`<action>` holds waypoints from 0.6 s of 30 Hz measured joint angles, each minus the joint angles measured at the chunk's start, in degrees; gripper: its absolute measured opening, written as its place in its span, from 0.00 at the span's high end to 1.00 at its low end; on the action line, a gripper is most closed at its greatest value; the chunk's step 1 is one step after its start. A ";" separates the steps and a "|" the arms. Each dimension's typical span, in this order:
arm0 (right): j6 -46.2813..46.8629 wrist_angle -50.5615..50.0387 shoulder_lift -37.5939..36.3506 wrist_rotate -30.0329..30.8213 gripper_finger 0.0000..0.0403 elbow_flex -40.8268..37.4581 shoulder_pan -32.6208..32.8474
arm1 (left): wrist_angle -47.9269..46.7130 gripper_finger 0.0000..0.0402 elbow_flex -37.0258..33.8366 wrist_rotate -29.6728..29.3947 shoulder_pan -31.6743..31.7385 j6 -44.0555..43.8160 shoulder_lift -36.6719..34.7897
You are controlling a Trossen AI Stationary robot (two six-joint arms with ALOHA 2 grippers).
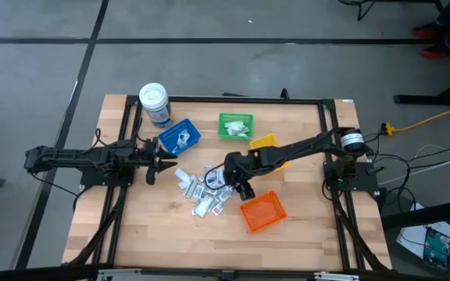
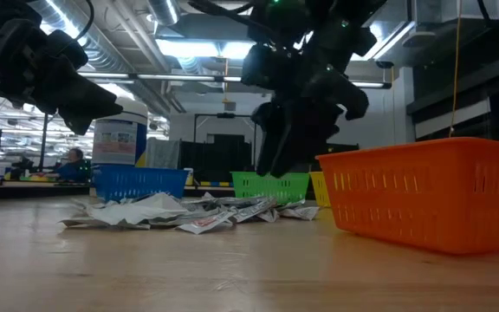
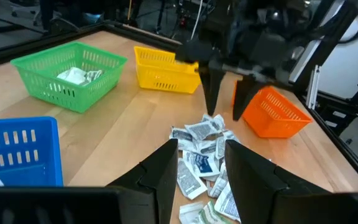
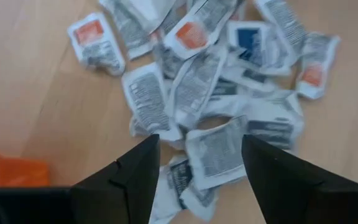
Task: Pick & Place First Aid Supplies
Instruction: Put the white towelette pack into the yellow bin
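Observation:
The first aid packets [image 1: 205, 191] lie in a loose pile on the wooden table, small, flat, white and silvery, with red and blue marks [image 4: 194, 93]. My right gripper [image 4: 201, 146] hovers open just above the pile's right side, fingers pointing down [image 3: 225, 102], and touches nothing. My left gripper [image 3: 201, 165] is open at the table's left, level with the table and pointing at the pile [image 3: 201, 155] from a short way off. A few packets lie inside the green bin [image 3: 73, 76] and the blue bin [image 1: 180, 137].
Four small bins ring the pile: blue [image 1: 180, 137] at the far left, green [image 1: 235, 126] at the far side, yellow [image 1: 264, 144] under the right arm, orange [image 1: 262, 211] at the near right. A white-lidded jar [image 1: 155, 103] stands at the far left corner. Bare wood lies near the front edge.

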 joint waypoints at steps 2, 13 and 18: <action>0.78 0.66 0.64 1.22 0.44 0.00 0.41 | -0.50 0.68 -0.02 0.00 -0.01 0.00 0.00; 8.22 0.99 3.56 6.76 0.44 0.00 1.48 | -0.08 0.68 -0.02 0.00 0.01 0.00 0.11; 9.56 1.34 3.91 7.65 0.45 0.00 2.12 | -0.08 0.68 -0.02 0.00 -0.01 0.00 0.11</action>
